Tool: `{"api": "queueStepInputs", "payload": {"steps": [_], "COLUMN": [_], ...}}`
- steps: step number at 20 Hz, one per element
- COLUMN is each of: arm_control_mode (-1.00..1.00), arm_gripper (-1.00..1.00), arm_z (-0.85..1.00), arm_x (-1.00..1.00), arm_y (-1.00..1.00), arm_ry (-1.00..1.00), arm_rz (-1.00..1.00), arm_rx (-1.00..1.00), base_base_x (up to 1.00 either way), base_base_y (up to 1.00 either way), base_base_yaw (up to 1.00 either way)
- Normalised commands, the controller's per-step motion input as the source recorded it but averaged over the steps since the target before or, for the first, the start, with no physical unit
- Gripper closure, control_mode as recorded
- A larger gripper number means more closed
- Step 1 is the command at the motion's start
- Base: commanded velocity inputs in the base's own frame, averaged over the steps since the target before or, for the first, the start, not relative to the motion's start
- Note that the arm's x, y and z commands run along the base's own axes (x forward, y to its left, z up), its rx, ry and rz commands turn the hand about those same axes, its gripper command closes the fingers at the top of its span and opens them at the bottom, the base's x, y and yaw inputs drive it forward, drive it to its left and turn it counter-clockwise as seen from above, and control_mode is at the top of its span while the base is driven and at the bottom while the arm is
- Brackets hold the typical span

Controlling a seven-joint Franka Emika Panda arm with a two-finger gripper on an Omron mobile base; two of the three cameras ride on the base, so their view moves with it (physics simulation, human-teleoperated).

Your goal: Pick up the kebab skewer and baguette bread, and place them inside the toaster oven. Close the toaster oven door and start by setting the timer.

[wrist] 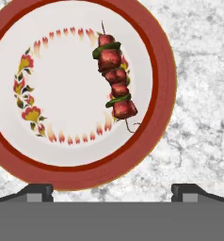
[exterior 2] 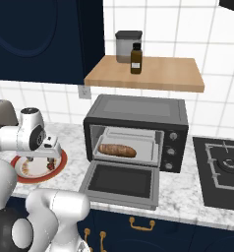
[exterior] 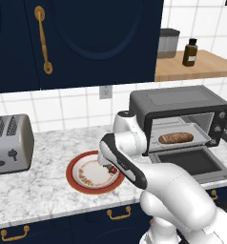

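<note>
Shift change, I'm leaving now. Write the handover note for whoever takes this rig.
Claw: open, empty, hanging over the plate.
Kebab skewer: lying on the plate, not gripped.
Baguette bread: already on the tray inside the toaster oven.
Toaster oven door: folded down, open.
Done: bread loaded.
Left: grasp the skewer, put it in the oven, shut the door, set the timer knob.
</note>
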Motion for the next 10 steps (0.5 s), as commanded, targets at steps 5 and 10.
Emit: {"api": "queueStepInputs", "payload": {"steps": [5, 10], "arm_control_mode": [-1.00, -1.00], "arm_gripper": [-1.00, -1.00], "arm_z": [-0.67, -0.33], "arm_x": [0.52, 0.34], "arm_y": [0.02, 0.00], "arm_ry": [-0.15, -0.10], "arm_rz": [0.13, 0.04], "arm_rx": [0.01, 0.00], "base_base_x": [0.00, 0.00], "base_base_y": [0.00, 0.00], "base_base_yaw": [0.00, 0.00]}}
